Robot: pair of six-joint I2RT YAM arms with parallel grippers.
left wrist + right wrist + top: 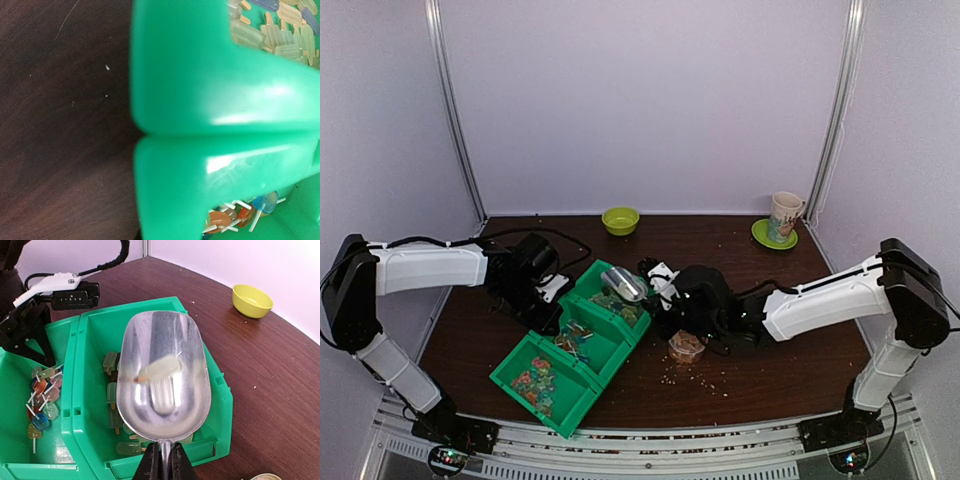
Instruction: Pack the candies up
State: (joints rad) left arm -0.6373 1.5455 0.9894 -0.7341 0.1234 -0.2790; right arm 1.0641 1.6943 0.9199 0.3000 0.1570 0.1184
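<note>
Brown desk carries green bins full of candies. Right fingers pinch a metal scoop by its handle, mid-frame over the end bin. Two pale candies lie in it, just ahead of them. Left fingers, upper left, seem to pinch a bin wall.

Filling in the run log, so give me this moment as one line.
left tool gripping green bins | right tool holding scoop above them | candies in scoop
</note>
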